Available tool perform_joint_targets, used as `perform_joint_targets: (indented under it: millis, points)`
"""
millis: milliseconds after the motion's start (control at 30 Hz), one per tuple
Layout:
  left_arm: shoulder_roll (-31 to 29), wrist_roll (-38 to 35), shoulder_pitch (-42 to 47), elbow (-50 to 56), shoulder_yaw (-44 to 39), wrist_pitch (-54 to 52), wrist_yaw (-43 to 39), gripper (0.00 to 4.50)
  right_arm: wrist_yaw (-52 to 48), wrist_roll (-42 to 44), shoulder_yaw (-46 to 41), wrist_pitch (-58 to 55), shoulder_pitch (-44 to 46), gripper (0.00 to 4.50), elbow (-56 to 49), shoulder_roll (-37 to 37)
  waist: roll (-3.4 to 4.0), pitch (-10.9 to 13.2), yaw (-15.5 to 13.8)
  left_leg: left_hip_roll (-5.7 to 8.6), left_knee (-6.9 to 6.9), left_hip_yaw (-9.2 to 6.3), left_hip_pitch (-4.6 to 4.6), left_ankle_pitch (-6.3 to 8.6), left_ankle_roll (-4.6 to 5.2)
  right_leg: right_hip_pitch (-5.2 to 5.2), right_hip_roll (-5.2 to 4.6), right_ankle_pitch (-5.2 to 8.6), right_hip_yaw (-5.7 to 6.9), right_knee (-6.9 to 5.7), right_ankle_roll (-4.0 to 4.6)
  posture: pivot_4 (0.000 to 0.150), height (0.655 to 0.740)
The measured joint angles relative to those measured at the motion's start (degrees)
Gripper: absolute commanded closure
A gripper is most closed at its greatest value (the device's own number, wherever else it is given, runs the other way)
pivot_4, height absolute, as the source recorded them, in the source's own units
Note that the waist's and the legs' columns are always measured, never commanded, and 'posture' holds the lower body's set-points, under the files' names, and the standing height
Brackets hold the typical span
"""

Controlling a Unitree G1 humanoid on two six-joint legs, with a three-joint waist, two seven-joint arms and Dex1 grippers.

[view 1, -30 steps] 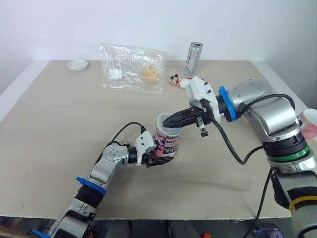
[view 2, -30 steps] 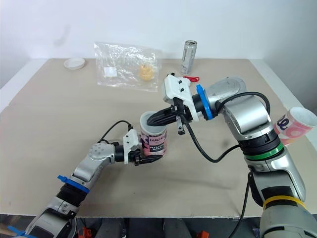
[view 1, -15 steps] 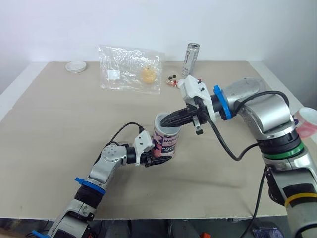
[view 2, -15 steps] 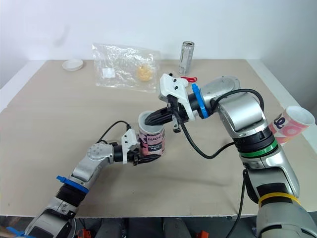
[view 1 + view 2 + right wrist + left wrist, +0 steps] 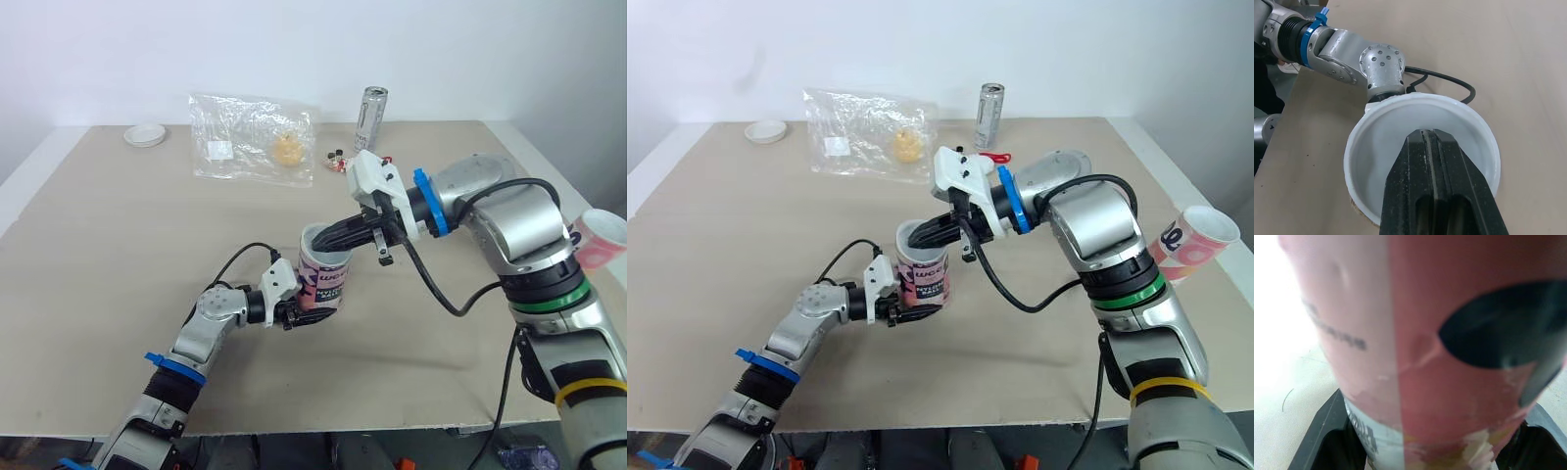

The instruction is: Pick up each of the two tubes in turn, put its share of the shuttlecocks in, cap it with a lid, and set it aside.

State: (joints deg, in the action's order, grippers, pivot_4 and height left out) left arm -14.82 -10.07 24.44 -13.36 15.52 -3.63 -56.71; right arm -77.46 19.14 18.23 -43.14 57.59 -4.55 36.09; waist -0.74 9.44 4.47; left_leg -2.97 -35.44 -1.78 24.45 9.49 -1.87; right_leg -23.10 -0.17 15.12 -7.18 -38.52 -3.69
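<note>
A pink and white tube (image 5: 323,281) stands upright near the table's middle. My left gripper (image 5: 306,309) is shut on its lower part, one finger (image 5: 1327,431) on each side. A white lid (image 5: 1420,147) sits in the tube's mouth. My right gripper (image 5: 330,239) is shut, and its joined fingertips (image 5: 1431,139) rest inside the lid from the right. A second pink and white tube (image 5: 1197,240) stands upright, open end up, near the table's right edge. Another white lid (image 5: 144,134) lies at the far left corner.
A clear plastic bag (image 5: 255,137) with something yellow inside lies at the back. A metal can (image 5: 369,108) stands at the back edge, with small red and black items (image 5: 340,161) beside it. The right forearm (image 5: 490,201) and its cable span the table's right half.
The whole picture has shifted a little, so the camera moved. Both grippers keep the same hold and place on the tube and lid.
</note>
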Motion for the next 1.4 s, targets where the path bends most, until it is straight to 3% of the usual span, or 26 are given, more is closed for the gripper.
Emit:
perform_joint_targets:
  millis: [933, 1300, 1400]
  points:
    - [0.2, 0.1, 0.0, -0.6, -0.1, -0.1, 0.1, 1.75, -5.8, -4.6, 4.4, 1.0, 4.8, 4.48, 5.3, -1.6, -0.1, -0.3, 0.0, -0.01, 0.06, 0.02, -0.13, 0.02, -0.04, 0.04, -0.01, 0.06, 0.0, 0.0, 0.11, 0.15, 0.74]
    - [0.0, 0.2, 0.2, 0.4, 0.3, 0.6, -0.1, 1.75, -5.8, 5.5, -4.6, -6.4, 3.1, 4.48, 11.2, -2.7, -0.1, -0.2, -0.1, 0.06, 0.06, -0.04, 0.31, 0.03, -0.04, -0.23, -0.04, 0.01, 0.0, 0.04, -0.24, 0.15, 0.74]
    - [-0.1, 0.1, 0.3, 0.5, 0.5, 0.7, -0.4, 1.75, -3.2, 9.1, -12.9, -6.6, 1.4, 3.56, 11.3, -0.7, -0.11, -0.2, -0.1, 0.06, 0.1, -0.1, 0.39, 0.07, -0.04, -0.22, -0.04, 0.02, 0.04, 0.2, -0.27, 0.15, 0.74]
